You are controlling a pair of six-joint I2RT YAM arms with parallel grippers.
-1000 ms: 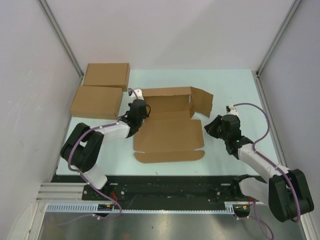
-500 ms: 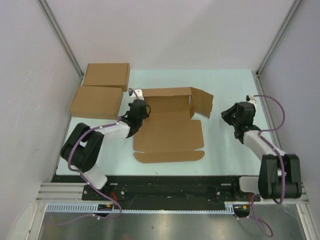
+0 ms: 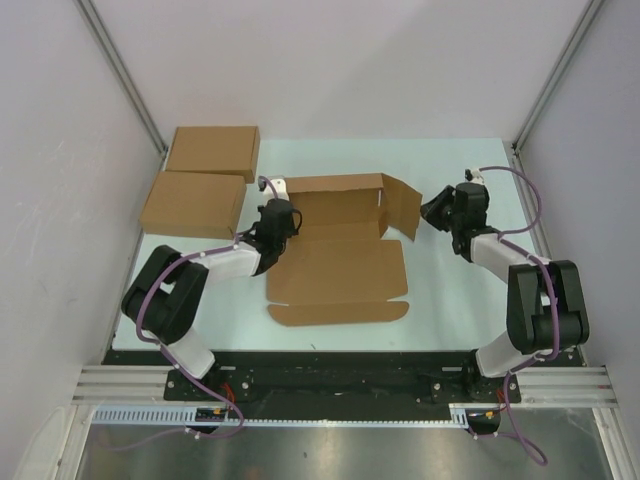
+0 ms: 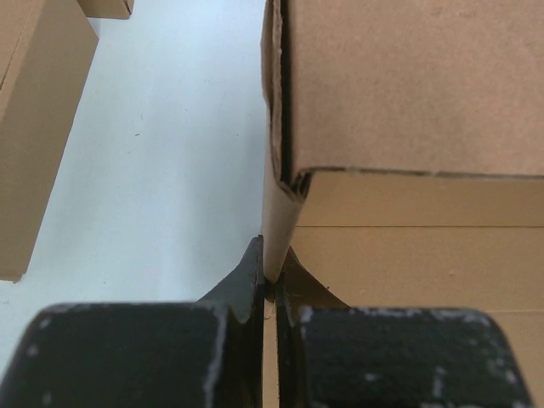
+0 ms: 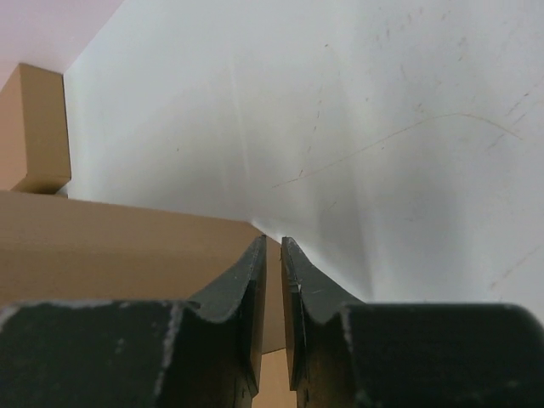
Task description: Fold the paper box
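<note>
Paper box (image 3: 340, 265): you've got it mid-counter, part folded. Base panel lies flat, long front flap flat along the near edge, back wall raised. The R side flap stands angled out from the back wall's R end.

Left pincer (image 3: 280, 214): sits at the box's rear-L corner. On your L wrist cam the pincer (image 4: 272, 274) is pinched together on the thin upright card edge of the box (image 4: 408, 85). No gap shows beside the card.

Right pincer (image 3: 438, 208): just off the box's R side, by the outer edge of the angled flap. On your R wrist cam the pincer (image 5: 272, 246) has its tips a slim gap apart at the corner of the brown panel (image 5: 102, 246). Card shows through the gap lower down. You can't tell if the tips touch it.

Counter (image 3: 450, 290): pale, bare patch R of the box, near the R arm.

Far made-up box (image 3: 212, 152): closed, plain brown, back-L of the paper box, apart from it.

Near made-up box (image 3: 193, 203): closed, just L of the paper box's L end, touching or almost touching the far one.
</note>
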